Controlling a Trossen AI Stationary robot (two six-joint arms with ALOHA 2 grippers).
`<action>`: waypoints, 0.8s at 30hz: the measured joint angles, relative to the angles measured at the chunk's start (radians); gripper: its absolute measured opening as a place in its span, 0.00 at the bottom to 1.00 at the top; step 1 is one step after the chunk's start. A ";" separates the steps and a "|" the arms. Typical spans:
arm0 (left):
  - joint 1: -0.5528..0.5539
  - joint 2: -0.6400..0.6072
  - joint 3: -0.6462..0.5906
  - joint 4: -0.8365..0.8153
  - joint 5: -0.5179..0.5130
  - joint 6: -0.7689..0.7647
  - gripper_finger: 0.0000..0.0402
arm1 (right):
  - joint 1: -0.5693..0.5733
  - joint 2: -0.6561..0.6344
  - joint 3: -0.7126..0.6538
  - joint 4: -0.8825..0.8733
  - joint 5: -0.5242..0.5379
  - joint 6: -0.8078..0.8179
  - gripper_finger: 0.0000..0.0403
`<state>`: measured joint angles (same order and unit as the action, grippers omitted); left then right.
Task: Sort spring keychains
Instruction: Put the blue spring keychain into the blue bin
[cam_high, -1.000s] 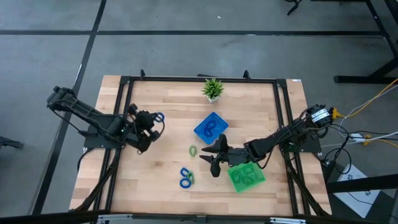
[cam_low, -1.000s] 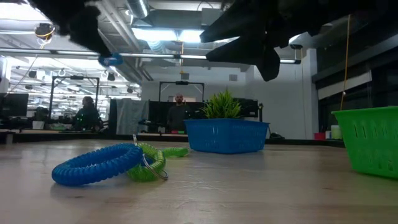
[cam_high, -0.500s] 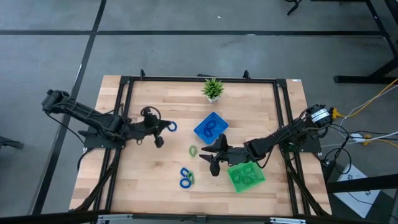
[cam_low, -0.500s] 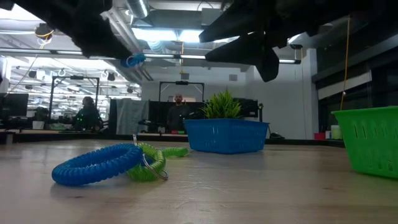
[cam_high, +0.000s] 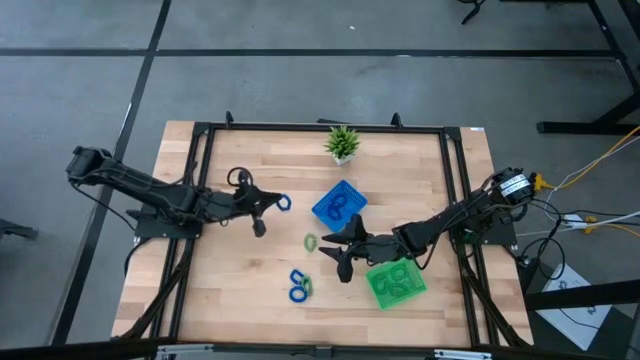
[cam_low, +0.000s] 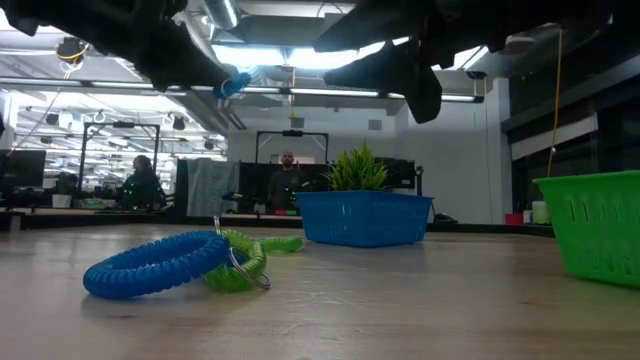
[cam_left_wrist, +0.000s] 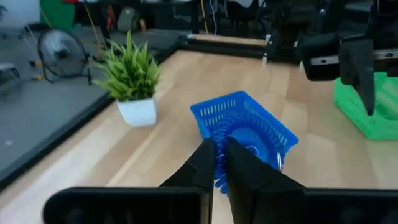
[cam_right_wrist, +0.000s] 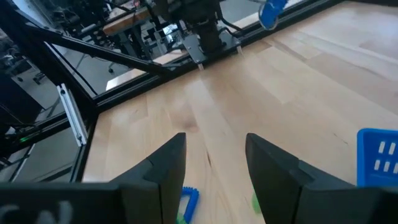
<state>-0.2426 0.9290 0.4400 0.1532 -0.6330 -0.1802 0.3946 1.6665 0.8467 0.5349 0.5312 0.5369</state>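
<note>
Holding a blue spring keychain (cam_high: 284, 203) up in the air, the left gripper (cam_high: 274, 203) has its fingers pressed tight on it. It hangs over the middle of the wooden table (cam_high: 250, 260), a little toward the left edge, near the blue tray (cam_high: 339, 204). In the left wrist view the blue coil (cam_left_wrist: 219, 167) sits squeezed between the two dark fingers (cam_left_wrist: 202, 163), with the blue tray (cam_left_wrist: 245, 123) just past it.

The right gripper (cam_high: 338, 255) hovers over the table next to the green tray (cam_high: 398, 283), near the middle and slightly toward the front. Its fingers are spread apart and hold nothing.

A green keychain (cam_high: 311, 242) lies alone on the wood to the left of the two trays. A blue keychain (cam_high: 297, 285) and a green one (cam_high: 308, 287) lie touching each other near the front edge. Low down, the same pair shows up close: a blue coil (cam_low: 155, 265) with a green coil (cam_low: 240, 262) tucked against it.

A small potted plant (cam_high: 342, 143) stands at the back edge. A black metal frame (cam_high: 320, 128) runs around the tabletop. The floor (cam_high: 300, 60) around the table is grey.

Behind the table is a big room with long bright ceiling lights (cam_low: 250, 55). Two people (cam_low: 288, 182) are far back by the desks.
</note>
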 joint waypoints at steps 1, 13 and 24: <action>-0.003 0.007 0.000 0.015 -0.008 0.013 0.04 | 0.000 0.000 0.000 0.005 0.000 -0.003 0.41; -0.046 0.112 0.000 0.159 -0.135 0.198 0.04 | -0.022 0.000 0.000 0.044 0.000 -0.021 0.41; -0.081 0.225 0.041 0.263 -0.232 0.324 0.04 | -0.042 0.000 0.000 0.060 0.000 -0.022 0.41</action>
<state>-0.3239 1.1541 0.4809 0.4164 -0.8651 0.1437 0.3531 1.6665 0.8467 0.5944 0.5314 0.5152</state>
